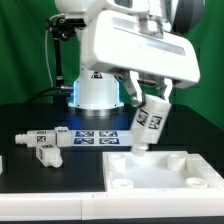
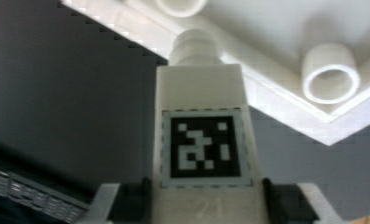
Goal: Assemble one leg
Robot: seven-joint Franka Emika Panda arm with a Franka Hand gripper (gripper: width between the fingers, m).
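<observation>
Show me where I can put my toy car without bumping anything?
Bare black table: the exterior view's lower left, in front of the loose legs, beside the white panel; also the exterior view's right, behind that panel. Crowded: around the marker board, and where the jaws hold the leg over the panel.

The wide white panel (image 1: 150, 172) is lying flat on the black table (image 1: 40, 190) toward the exterior view's right, its raised round sockets (image 1: 122, 183) facing up, and the wrist view is catching two of them up close. Behind it the marker board (image 1: 95, 139) is sitting flat. On the exterior view's left, three spare tagged posts (image 1: 40, 136) are lying on their sides near that board, with a green backdrop (image 1: 20, 50) hanging behind.
</observation>
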